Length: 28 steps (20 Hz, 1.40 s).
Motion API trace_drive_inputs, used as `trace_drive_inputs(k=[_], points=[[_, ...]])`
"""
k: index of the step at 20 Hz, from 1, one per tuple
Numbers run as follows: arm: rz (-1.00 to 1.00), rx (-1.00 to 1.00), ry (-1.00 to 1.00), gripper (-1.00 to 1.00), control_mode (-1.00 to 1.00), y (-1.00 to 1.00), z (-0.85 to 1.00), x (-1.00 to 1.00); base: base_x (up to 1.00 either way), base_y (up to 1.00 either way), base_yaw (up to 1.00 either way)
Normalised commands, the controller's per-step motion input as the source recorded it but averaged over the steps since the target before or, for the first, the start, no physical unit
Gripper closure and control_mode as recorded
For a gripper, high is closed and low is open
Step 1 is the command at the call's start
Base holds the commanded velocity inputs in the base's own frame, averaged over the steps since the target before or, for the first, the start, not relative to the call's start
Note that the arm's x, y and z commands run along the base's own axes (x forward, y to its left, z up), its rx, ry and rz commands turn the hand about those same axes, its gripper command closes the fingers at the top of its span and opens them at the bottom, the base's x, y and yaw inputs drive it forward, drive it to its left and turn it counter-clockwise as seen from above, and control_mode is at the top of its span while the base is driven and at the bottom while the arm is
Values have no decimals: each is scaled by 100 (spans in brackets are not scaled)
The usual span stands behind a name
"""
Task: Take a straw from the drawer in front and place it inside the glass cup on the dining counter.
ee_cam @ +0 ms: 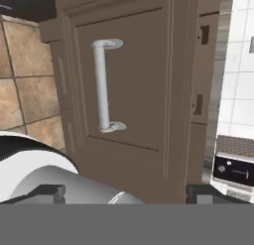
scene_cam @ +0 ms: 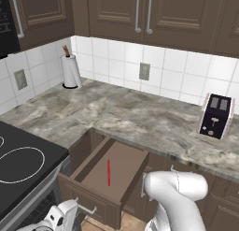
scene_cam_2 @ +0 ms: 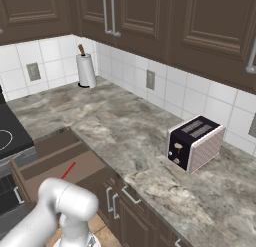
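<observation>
The gripper (ee_cam: 126, 192) is seen spread wide and empty, apparently just off the drawer (scene_cam: 100, 176) handle (ee_cam: 103, 85). The drawer is pulled open, the straw (scene_cam: 109, 173) lying flat on the drawer's floor. Next, a lift over the drawer front and a descent onto the straw are called for.

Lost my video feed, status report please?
Gripper open, empty, facing drawer front. Drawer pulled out, straw lying inside, untouched. Nothing blocking the straw.
</observation>
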Motion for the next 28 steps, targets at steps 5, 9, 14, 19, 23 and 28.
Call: trace_drive_inputs(k=[5,9,14,19,23,28], points=[[0,34,-10,-100,-100,0,100,-18,0,0,0],[0,41,0,-100,-100,0,100,0,0,0,0],[-1,41,5,-100,-100,-14,100,3,0,0,0],[-8,31,5,-100,-100,-66,100,46,0,0,0],[-10,27,4,-100,-100,-81,100,51,0,0,0],[-8,19,1,-100,-100,-80,50,47,0,0,0]])
